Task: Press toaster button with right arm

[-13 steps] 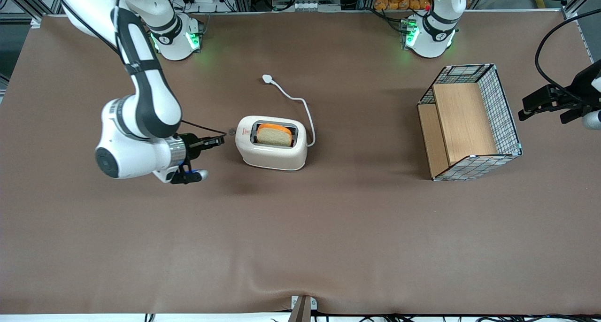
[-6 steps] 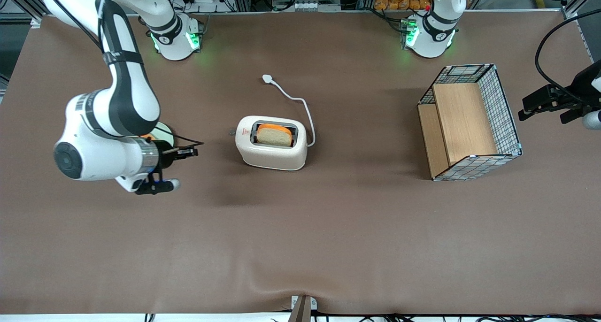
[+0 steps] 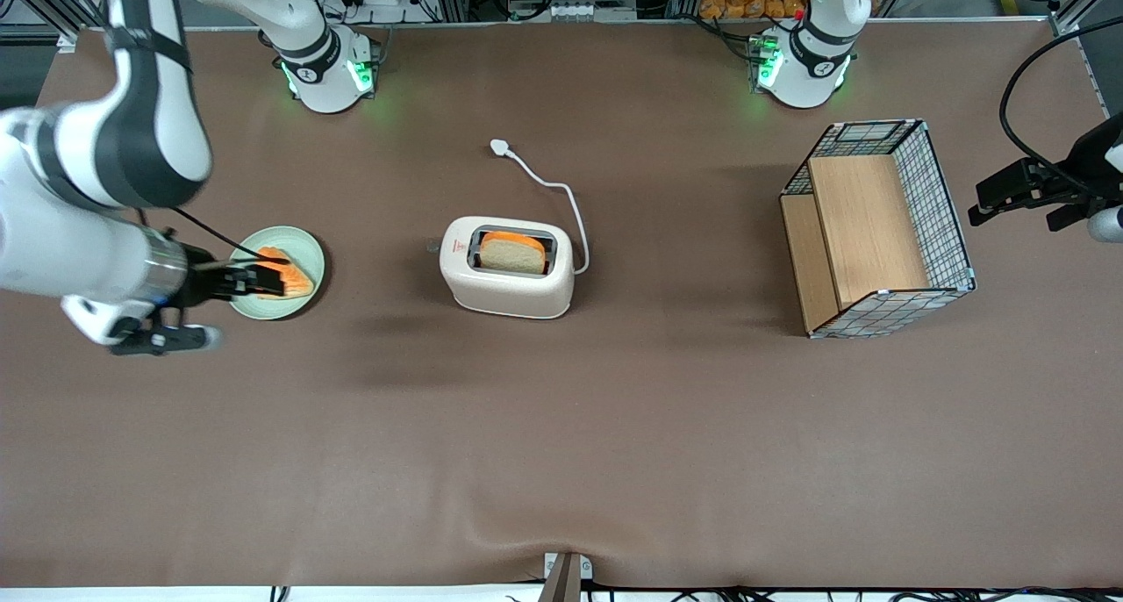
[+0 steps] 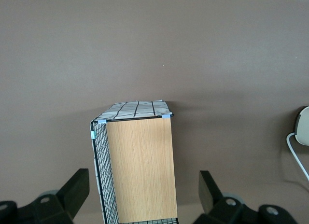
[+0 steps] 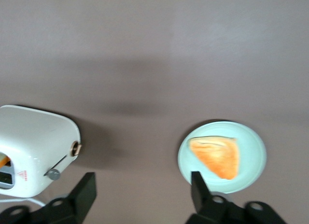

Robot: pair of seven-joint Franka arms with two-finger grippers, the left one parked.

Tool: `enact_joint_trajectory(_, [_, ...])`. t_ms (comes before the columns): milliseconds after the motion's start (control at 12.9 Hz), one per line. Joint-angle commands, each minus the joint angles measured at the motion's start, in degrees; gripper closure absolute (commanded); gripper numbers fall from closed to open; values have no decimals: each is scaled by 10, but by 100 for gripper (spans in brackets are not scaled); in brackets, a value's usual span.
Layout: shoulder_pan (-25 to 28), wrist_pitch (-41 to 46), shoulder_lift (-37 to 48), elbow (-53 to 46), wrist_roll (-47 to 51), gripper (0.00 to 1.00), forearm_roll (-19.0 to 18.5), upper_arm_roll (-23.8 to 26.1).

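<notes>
the toaster button [image 5: 53,174] juts from the narrow end of the toaster [image 3: 507,267] facing the working arm's end of the table; the toaster's long axis points at the gripper [image 3: 254,280], but the press would run down, across it. the gripper hangs well apart over a green plate [image 3: 309,255], fingers spread wide and empty; brown table [image 3: 561,444] lies between them.

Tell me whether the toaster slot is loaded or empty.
Loaded: a bread slice stands in the toaster slot. The gripper, fingers open, hangs over the plate, well clear of the toaster.
</notes>
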State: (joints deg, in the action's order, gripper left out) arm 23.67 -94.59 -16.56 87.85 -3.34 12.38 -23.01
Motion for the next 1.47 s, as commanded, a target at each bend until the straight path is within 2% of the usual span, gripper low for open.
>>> enact_joint_trajectory(0, [-5,11,42,6,-44,0,-17,-42])
enact_joint_trajectory(232, [-4,62,69,5,-68,0,-18,-91])
enact_joint_trajectory(310, [-4,74,76,2,-65,0,-20,-93])
enact_joint_trajectory(619, [1,122,81,-37,-38,0,-38,-93])
enact_joint_trajectory(1083, [7,123,92,-49,-27,0,-43,-79])
enact_joint_trajectory(1161, [-12,122,93,-49,-28,0,-44,-52])
enact_joint_trajectory(1393, [-160,127,107,-48,-23,0,-60,101])
